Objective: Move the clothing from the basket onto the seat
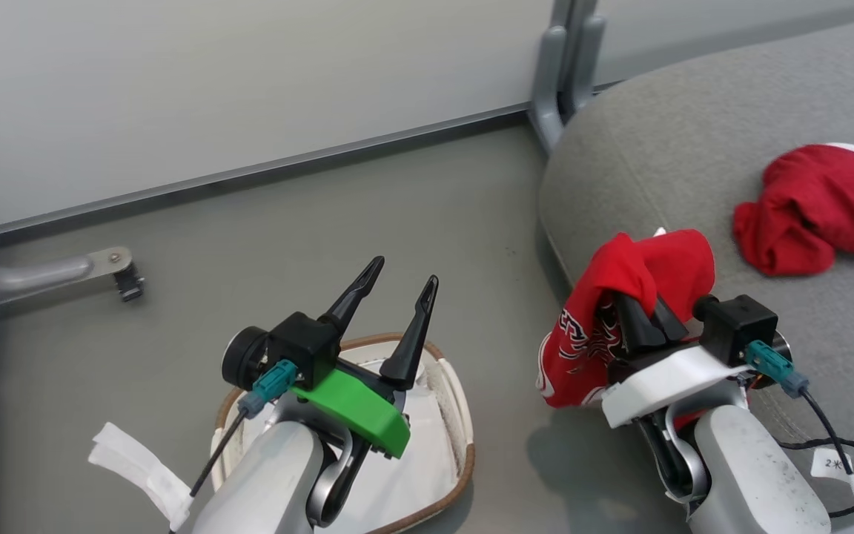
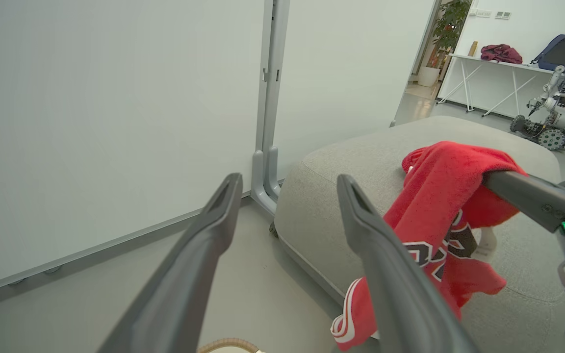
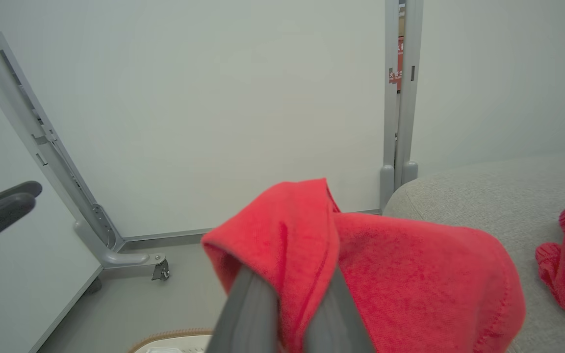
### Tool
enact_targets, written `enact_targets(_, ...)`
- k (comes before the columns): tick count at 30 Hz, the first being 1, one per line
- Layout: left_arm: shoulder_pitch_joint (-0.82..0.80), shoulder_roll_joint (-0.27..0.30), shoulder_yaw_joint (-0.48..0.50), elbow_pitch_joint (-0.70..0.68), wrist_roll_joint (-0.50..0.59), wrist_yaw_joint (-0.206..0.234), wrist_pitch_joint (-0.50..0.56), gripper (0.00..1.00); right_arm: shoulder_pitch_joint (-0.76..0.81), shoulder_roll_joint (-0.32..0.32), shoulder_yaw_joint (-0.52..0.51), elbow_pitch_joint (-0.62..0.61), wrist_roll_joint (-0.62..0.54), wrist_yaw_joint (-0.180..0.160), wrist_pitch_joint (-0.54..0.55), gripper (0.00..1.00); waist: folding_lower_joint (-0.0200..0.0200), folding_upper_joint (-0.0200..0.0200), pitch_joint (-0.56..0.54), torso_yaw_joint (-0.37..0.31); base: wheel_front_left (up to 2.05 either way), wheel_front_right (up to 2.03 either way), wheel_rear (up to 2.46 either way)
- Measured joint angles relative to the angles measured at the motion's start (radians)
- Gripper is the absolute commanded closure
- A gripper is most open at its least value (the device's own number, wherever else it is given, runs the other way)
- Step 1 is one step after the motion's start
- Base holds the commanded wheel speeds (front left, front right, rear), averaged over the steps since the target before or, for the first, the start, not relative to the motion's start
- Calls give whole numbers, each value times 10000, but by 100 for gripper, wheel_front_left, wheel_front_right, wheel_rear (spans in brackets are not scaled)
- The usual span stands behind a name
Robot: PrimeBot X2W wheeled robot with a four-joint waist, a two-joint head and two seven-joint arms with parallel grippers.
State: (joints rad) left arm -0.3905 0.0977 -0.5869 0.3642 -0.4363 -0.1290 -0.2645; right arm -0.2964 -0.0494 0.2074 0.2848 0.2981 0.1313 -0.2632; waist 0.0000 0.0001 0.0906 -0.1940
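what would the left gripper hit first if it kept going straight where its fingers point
Probably the white partition, near its grey post, just left of the seat. The left gripper is open and empty, with bare floor before that. Depth is hard to judge.

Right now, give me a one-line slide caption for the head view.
Right gripper holds the jersey at the edge of the seat, shorts lying on it; open left gripper above the basket.

Left gripper [image 1: 405, 271] raised, fingers [image 1: 407, 337] spread wide, right gripper [image 1: 648, 302] fingers [image 1: 633, 323] pinched together on jersey [image 1: 581, 348]
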Motion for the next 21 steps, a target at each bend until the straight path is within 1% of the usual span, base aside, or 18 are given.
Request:
enact_targets(6, 262, -107, -44, -94, 84, 0, -2, 0, 311, -4, -512, -408, -90, 0, 0, 100, 0, 0, -3, -1314, 0, 0, 0)
enact_targets(12, 357, -196, -368, -159, 121, 0, -2, 0, 618, 2, -1406, -809, -249, 0, 0, 100, 0, 0, 43, -2553, 0, 0, 0)
enact_targets(17, 293, -245, -711, -198, 75, 0, -2, 0, 763, -8, -2002, -1179, -445, 0, 0, 100, 0, 0, 212, -3188, 0, 0, 0)
enact_targets(21, 249, -203, -865, -146, 46, 0, -2, 0, 678, -6, -2188, -1384, -573, 0, 0, 100, 0, 0, 519, -3375, 0, 0, 0)
